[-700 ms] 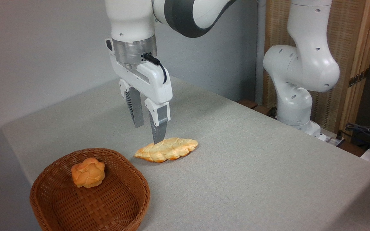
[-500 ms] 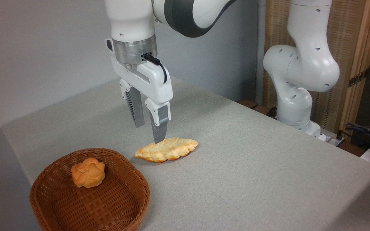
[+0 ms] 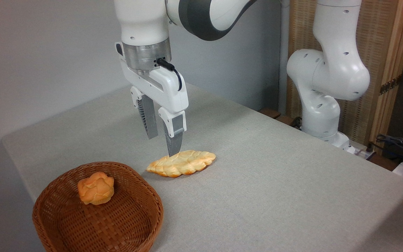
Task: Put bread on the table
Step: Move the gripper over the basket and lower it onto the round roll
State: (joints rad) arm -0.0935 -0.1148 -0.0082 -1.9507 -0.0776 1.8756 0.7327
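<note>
One bread (image 3: 96,188), a small knotted bun with glossy golden-orange crust, sits inside the brown wicker basket (image 3: 131,224) at the near left, toward its back wall; not yet on the table (image 3: 275,182). One braided loaf (image 3: 181,162), longer and paler, lies flat on the grey cloth just right of the basket. One claw (image 3: 162,145), empty, fingers parted and pointing down, hangs above the loaf's left end; the nearer fingertip overlaps the loaf's back edge, and contact cannot be told. Change over the last half second and more: the claw has not moved; bun, loaf and basket unmoved. Judgement: the task's pick-up is not begun, and the claw must travel left and forward over the basket.
</note>
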